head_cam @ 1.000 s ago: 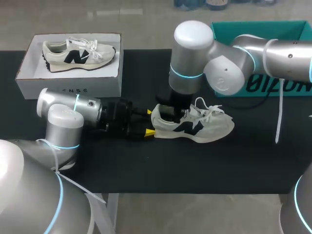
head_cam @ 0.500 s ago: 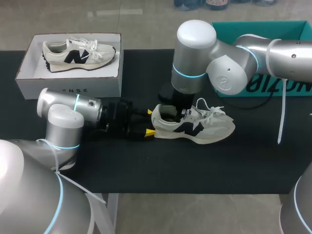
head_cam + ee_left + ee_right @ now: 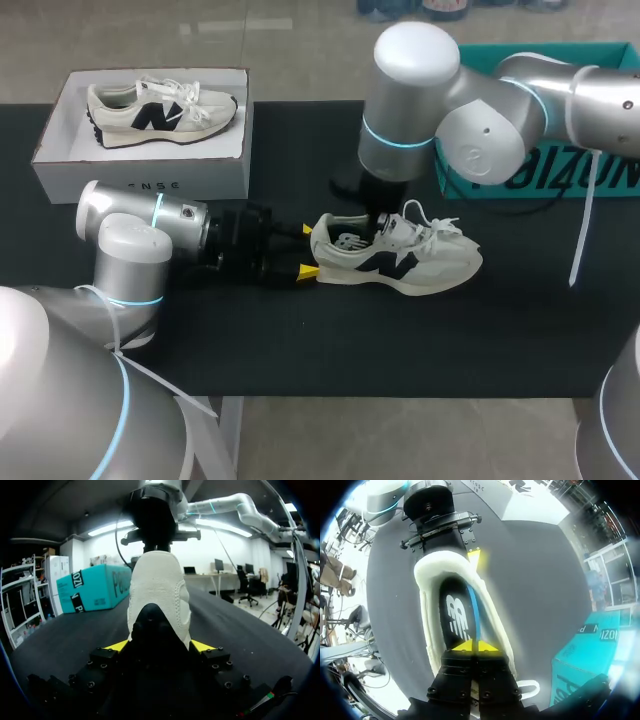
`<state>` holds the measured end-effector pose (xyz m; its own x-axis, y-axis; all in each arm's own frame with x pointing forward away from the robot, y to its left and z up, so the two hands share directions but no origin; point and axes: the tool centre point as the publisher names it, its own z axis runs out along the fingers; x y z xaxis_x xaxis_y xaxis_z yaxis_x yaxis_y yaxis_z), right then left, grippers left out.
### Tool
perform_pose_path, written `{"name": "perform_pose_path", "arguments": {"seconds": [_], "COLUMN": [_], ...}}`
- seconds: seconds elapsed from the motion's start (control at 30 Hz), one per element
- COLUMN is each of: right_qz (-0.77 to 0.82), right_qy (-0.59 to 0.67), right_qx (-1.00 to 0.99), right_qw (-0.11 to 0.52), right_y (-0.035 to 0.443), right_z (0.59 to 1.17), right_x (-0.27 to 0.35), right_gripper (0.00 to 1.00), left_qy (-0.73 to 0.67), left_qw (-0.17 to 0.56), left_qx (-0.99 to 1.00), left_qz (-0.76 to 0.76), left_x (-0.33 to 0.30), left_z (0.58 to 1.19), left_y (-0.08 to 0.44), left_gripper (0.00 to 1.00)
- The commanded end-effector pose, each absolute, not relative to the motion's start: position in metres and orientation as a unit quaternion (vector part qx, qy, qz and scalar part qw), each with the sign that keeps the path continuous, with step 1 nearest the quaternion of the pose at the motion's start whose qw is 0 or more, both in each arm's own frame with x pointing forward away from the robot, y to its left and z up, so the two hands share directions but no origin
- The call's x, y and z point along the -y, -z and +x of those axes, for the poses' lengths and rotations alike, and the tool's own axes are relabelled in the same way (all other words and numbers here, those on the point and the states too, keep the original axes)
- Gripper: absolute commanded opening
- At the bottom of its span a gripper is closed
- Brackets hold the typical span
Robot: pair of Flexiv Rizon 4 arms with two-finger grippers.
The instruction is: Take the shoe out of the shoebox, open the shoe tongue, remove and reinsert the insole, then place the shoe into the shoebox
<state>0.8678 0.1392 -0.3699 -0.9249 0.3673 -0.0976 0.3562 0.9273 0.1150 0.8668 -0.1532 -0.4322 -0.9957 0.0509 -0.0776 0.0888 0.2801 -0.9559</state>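
A cream sneaker (image 3: 400,258) with a dark logo lies on its sole on the black table, toe to the right. My left gripper (image 3: 306,251) lies level at its heel, one yellow tip on each side, holding the sneaker (image 3: 157,587). My right gripper (image 3: 378,222) hangs straight down over the shoe's opening. In the right wrist view its fingertips (image 3: 470,647) are pressed together on the raised blue edge of the dark insole (image 3: 455,620). The white shoebox (image 3: 60,150) stands at the back left with a second sneaker (image 3: 160,108) in it.
A teal box (image 3: 545,62) stands at the back right behind my right arm. A dark cable runs along the table beside it. Bare black tabletop (image 3: 400,340) stretches in front of the shoe.
My right gripper closed inside the shoe and rose a little up and to the right, baring the insole's logo in the opening. The left arm and the shoe kept still.
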Motion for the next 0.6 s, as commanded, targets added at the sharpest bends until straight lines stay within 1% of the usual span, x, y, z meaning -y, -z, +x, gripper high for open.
{"name": "perform_pose_path", "arguments": {"seconds": [0.03, 0.23, 0.6], "right_qz": [0.19, 0.211, 0.247], "right_qy": [-0.053, -0.051, -0.072], "right_qx": [-0.978, -0.972, -0.961], "right_qw": [0.068, 0.087, 0.099], "right_y": [0.36, 0.351, 0.339], "right_z": [0.864, 0.873, 0.88], "right_x": [-0.131, -0.124, -0.106], "right_gripper": [0.0, 0.0, 0.0], "left_qy": [0.598, 0.598, 0.598], "left_qw": [0.016, 0.016, 0.016], "left_qx": [-0.8, -0.8, -0.8], "left_qz": [0.044, 0.044, 0.044], "left_x": [0.155, 0.155, 0.155], "left_z": [0.867, 0.867, 0.867], "left_y": [0.434, 0.434, 0.434], "left_gripper": [0.0, 0.0, 0.0]}}
